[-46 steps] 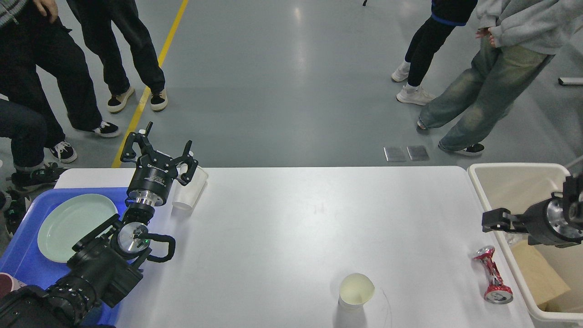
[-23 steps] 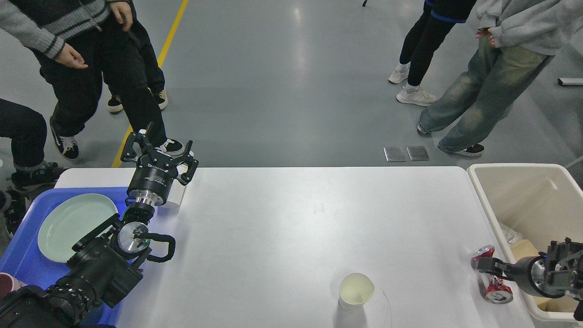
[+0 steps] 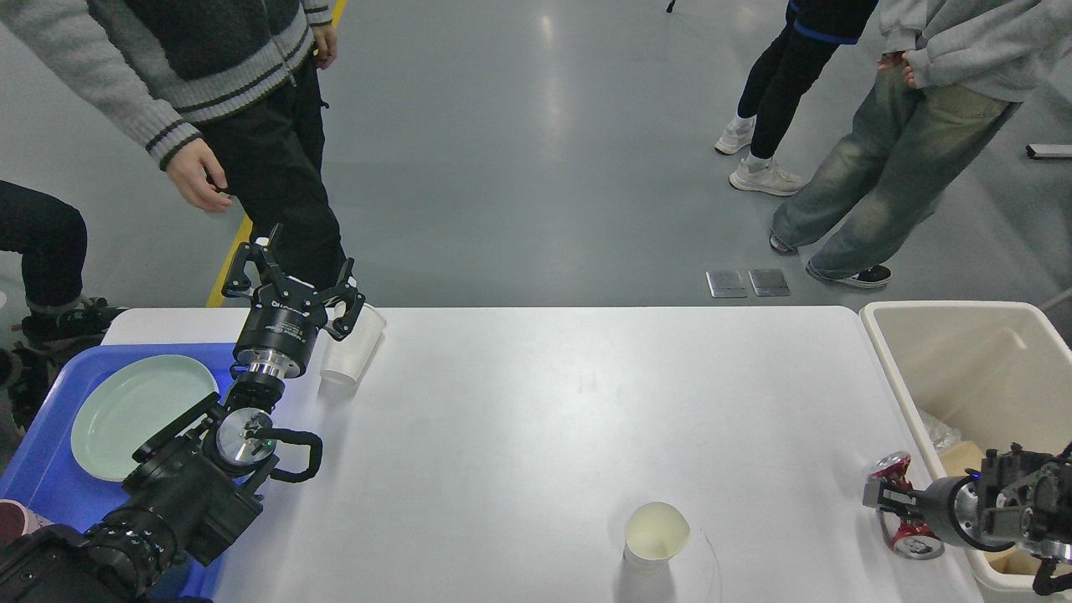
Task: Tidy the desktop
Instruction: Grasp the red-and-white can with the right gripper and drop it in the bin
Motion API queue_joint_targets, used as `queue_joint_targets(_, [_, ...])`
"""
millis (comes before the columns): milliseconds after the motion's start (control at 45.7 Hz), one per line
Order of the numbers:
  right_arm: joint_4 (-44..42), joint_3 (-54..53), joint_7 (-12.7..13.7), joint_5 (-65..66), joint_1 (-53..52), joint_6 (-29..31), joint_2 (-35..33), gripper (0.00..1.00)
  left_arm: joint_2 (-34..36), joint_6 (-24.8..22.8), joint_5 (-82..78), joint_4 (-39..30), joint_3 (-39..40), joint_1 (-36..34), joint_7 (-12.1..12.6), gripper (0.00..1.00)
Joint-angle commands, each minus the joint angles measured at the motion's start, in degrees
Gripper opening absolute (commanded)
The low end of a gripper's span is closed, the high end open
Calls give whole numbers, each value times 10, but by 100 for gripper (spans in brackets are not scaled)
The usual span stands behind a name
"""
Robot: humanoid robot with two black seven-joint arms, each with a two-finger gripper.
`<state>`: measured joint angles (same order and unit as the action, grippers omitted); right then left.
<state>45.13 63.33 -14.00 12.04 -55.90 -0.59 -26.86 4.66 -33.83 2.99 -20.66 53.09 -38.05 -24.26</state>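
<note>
1. Fingers of the right gripper (image 3: 879,498) have dropped to the near right corner of the desktop (image 3: 586,419) and now sit at the crushed red can (image 3: 909,519). A second ago this gripper hung higher, over the beige bin (image 3: 955,335). It is seen from the side and dark, so I cannot tell how far apart the fingers stand or whether they have the can yet.

2. Close to the near edge, right of centre, a paper cup (image 3: 656,536) stands upright and untouched; it has not moved.

3. Off the left edge, the blue tray (image 3: 50,469) holds a pale green plate (image 3: 138,414), as before.

4. Near the far left corner, the left gripper (image 3: 293,276) has its fingers spread wide and holds nothing. A white paper cup (image 3: 352,347) stands tilted just beside its right finger; half a second ago the cup was mostly hidden behind the gripper, and now it shows again.

5. Beyond the far edge, a person in a grey striped sweater (image 3: 167,59) has stepped close to the far left corner.

6. My reading: the can is the item in hand, probably bound for the bin beside it; both cups remain to be cleared.
</note>
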Motion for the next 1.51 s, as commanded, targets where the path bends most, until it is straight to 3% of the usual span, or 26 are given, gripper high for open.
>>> queue_joint_targets(0, [0,0,0,-1,-3,0,-2,0,0,0,0,0,0,0,0,97])
queue_joint_targets(416, [50,1,-1,0,-71,0,-44,0,0,0,0,0,0,0,0,97])
queue_joint_targets(525, [164,8,-1,13,-161,7,-87,0,0,0,0,0,0,0,0,97])
queue_joint_targets(635, [342,76,0,40,-350,16,-114,0,0,0,0,0,0,0,0,97])
queue_joint_targets(722, [436,140,0,40,-531,77,-100,0,1,-1,0,0,0,0,0,97])
queue_joint_targets(832, [500,148,-1,38,-716,206,-76,0,1,0,0,0,0,0,0,97])
queue_joint_targets(963, [516,123,1,38,-822,301,-50,0,1,0,0,0,0,0,0,97])
queue_joint_targets(1095, [498,132,6,38,-803,294,-35,0,1,0,0,0,0,0,0,97])
queue_joint_targets(1204, [429,172,7,40,-679,254,-57,0,1,0,0,0,0,0,0,97])
queue_joint_targets(1489, [85,155,8,25,-276,83,-101,0,1,0,0,0,1,0,0,97])
